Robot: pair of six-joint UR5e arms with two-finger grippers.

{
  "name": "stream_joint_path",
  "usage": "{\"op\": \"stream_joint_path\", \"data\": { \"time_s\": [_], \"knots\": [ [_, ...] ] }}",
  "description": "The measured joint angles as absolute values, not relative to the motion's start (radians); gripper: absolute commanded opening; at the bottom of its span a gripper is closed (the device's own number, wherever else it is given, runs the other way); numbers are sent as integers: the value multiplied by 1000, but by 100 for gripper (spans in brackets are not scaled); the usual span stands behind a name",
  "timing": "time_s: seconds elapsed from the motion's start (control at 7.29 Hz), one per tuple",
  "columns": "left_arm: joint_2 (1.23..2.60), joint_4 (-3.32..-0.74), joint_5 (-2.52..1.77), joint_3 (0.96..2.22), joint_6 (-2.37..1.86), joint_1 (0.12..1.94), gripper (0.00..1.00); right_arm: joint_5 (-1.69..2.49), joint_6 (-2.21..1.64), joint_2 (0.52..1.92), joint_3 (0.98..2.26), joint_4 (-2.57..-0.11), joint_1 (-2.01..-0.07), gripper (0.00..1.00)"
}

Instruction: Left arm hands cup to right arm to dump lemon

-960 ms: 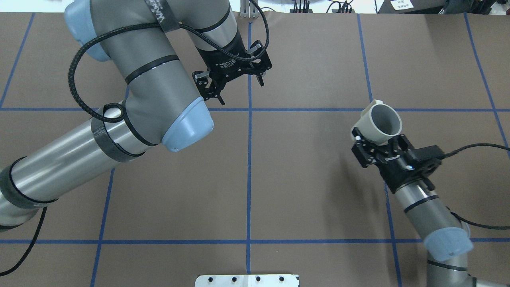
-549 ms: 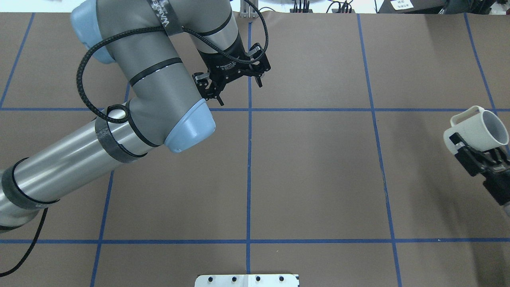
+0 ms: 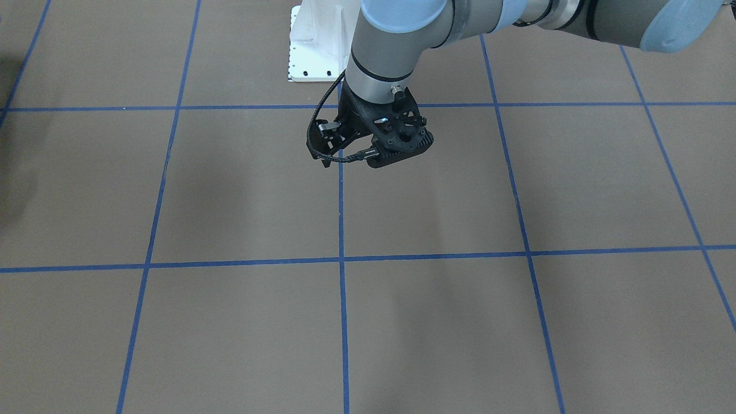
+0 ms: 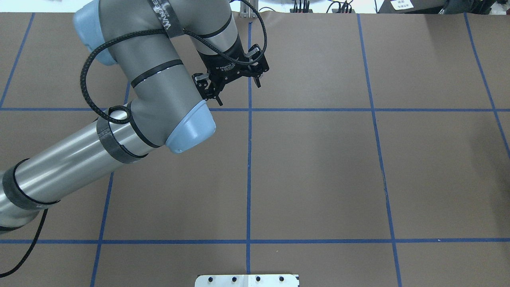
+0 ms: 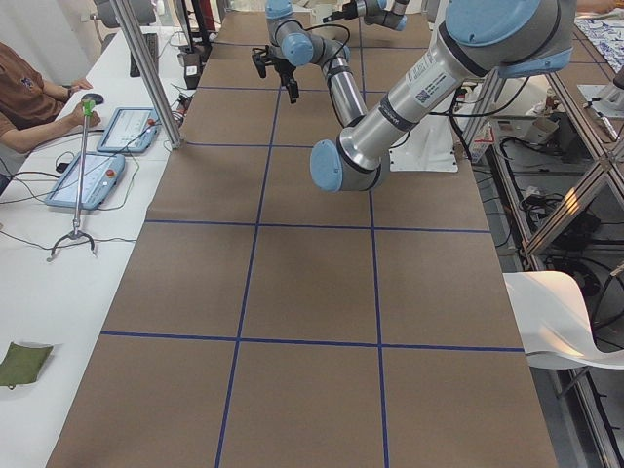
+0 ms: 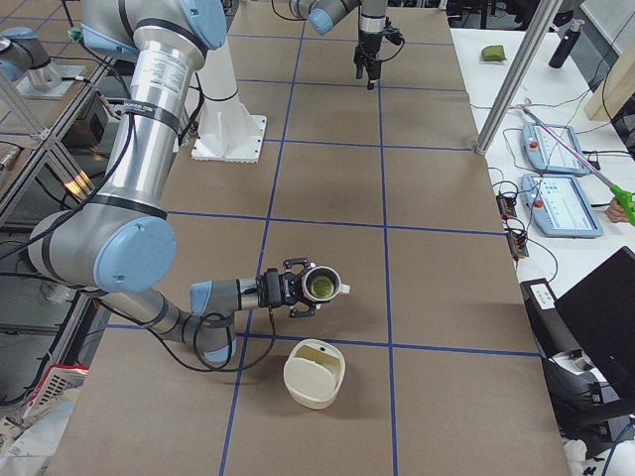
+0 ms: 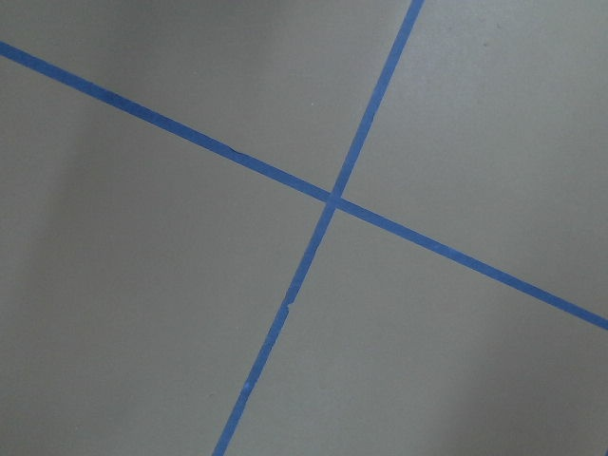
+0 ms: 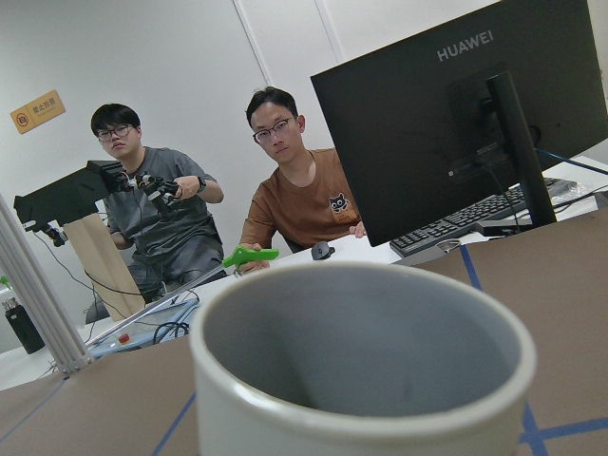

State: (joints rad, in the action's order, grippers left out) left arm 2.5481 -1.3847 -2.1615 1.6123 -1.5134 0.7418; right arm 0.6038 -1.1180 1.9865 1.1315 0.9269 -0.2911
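1. Cup (image 6: 319, 286): you'll find it at the right end of the table (image 4: 318, 179), off the surface, at the tip of the right gripper (image 6: 301, 289) on the right arm (image 6: 149, 129).
2. That gripper shows best in the right side view. Black fingers sit on either side of the cup body, but you can't tell from there whether they're clamped or slack.
3. Lemon (image 6: 319, 288): a yellow-green blob inside the cup's mouth, which faces the side camera. The handle (image 6: 344, 289) points away from the gripper.
4. Right wrist view: the cup (image 8: 361, 361) fills the bottom of the frame, showing its rim and grey inner wall. The lemon is hidden below the rim there. Behind it are two operators (image 8: 304, 180) and a monitor (image 8: 456, 123).
5. An off-white round tub (image 6: 315, 374) stands on the table just on the near side of the cup in the right side view. You can't tell from that angle whether the cup overlaps its rim.
6. Left gripper (image 4: 234, 88): fingers spread wide, holding nothing. It hangs off the left arm (image 4: 155, 99) over the far-centre tape line (image 4: 249, 159), well apart from the cup.
7. Left wrist view: only brown table and a tape crossing (image 7: 332, 197).
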Motion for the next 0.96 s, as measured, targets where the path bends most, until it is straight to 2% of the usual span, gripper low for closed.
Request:
{"op": "stream_joint_path", "data": {
  "time_s": [0.14, 0.55, 0.96],
  "knots": [
    [2548, -1386, -2159, 1607, -1513, 740, 100, 605, -1186, 2011, 1115, 956, -293, 18],
    [2548, -1388, -2149, 1600, -1514, 732, 100, 636, -1280, 2043, 1108, 991, -314, 19],
    [2548, -1387, -2142, 1600, -1514, 726, 100, 657, -1530, 2048, 1105, 994, -341, 21]
  ]
}}
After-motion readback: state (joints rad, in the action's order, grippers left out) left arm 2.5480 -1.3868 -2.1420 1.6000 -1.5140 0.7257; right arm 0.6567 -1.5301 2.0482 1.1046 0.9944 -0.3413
